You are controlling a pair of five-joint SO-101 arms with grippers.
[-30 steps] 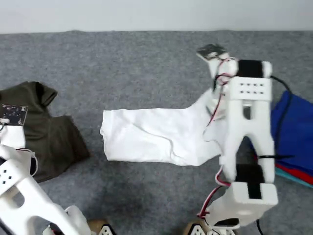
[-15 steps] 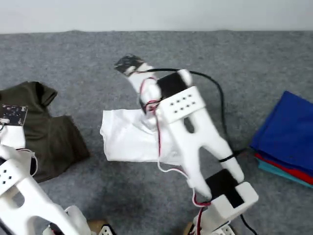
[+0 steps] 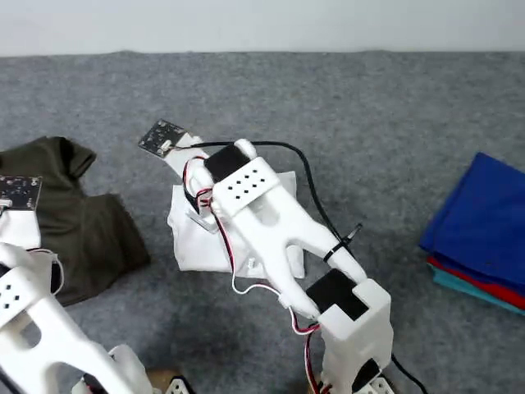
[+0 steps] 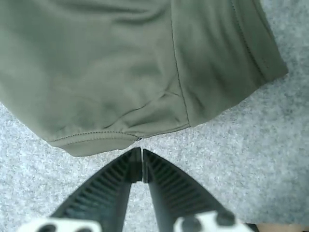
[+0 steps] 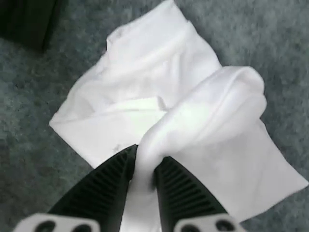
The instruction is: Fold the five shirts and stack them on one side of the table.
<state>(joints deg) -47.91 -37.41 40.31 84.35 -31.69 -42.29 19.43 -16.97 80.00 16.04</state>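
1. Right gripper (image 5: 145, 162) has swept toward 9 o'clock, jaws pinching the white shirt (image 5: 145, 82) edge, doubling it over mid-table (image 3: 369, 107)
2. Left gripper (image 4: 142, 155): jaws pressed together, empty, beside green shirt (image 4: 120, 63)
3. Cloth likely soft, light; grip hems

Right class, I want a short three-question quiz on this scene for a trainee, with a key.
1. True or false: the left end effector is clamped on the olive shirt.
2. Which colour lies on top of the folded stack? A red, B blue, C white.
3. Fill in: the right end effector is shut on the ____ shirt.

Key
1. False: it is shut with nothing in it, just short of the hem.
2. B: the blue shirt is on top.
3. White: a fold of the white shirt sits between its fingers.
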